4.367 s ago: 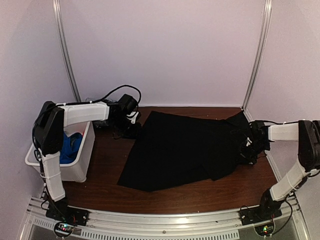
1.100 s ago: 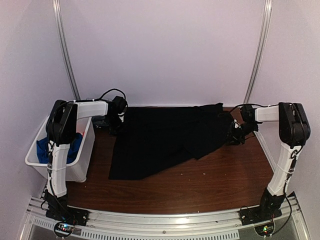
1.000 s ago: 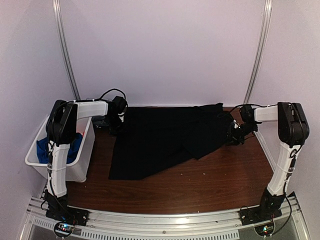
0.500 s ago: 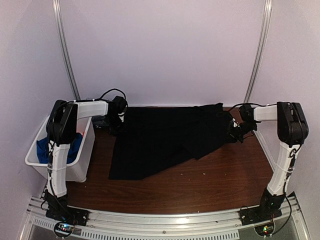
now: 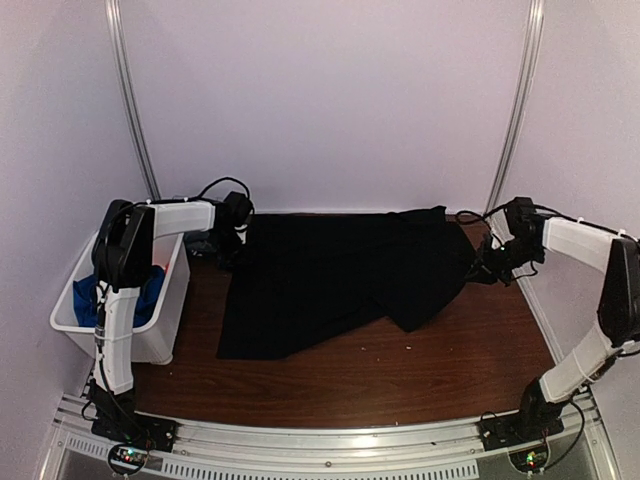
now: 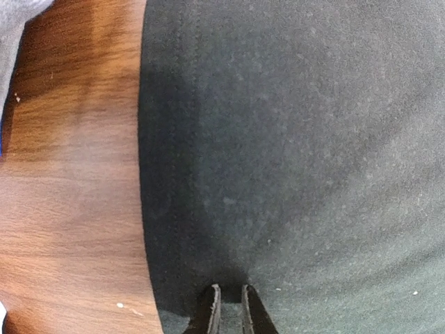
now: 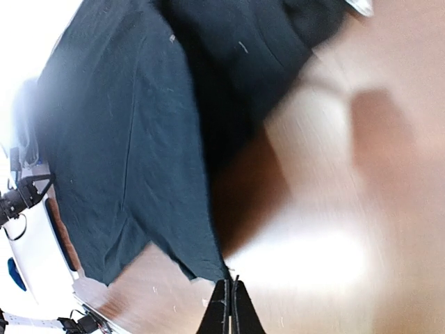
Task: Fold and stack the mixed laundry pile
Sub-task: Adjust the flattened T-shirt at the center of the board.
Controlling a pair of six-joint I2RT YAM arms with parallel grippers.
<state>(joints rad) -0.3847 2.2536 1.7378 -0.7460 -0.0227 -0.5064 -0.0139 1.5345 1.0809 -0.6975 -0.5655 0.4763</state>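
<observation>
A large black cloth (image 5: 340, 275) lies spread across the back of the brown table (image 5: 400, 380). My left gripper (image 5: 232, 245) sits at its far left corner. In the left wrist view its fingertips (image 6: 229, 306) stand a sliver apart with the black cloth (image 6: 292, 139) lying flat beneath them. My right gripper (image 5: 483, 270) is at the cloth's right edge. In the right wrist view its jaws (image 7: 229, 284) are shut, with the corner of the black cloth (image 7: 125, 139) running into their tips. Bright blue fabric (image 5: 150, 288) lies in the white bin.
The white bin (image 5: 165, 325) stands at the table's left edge, partly under my left arm. Two metal posts (image 5: 130, 100) (image 5: 515, 100) rise along the back wall. A metal rail (image 5: 330, 450) runs along the near edge.
My right gripper has closed and swung out to the right, drawing the cloth's right side with it. The left gripper has stayed put at the far left corner.
</observation>
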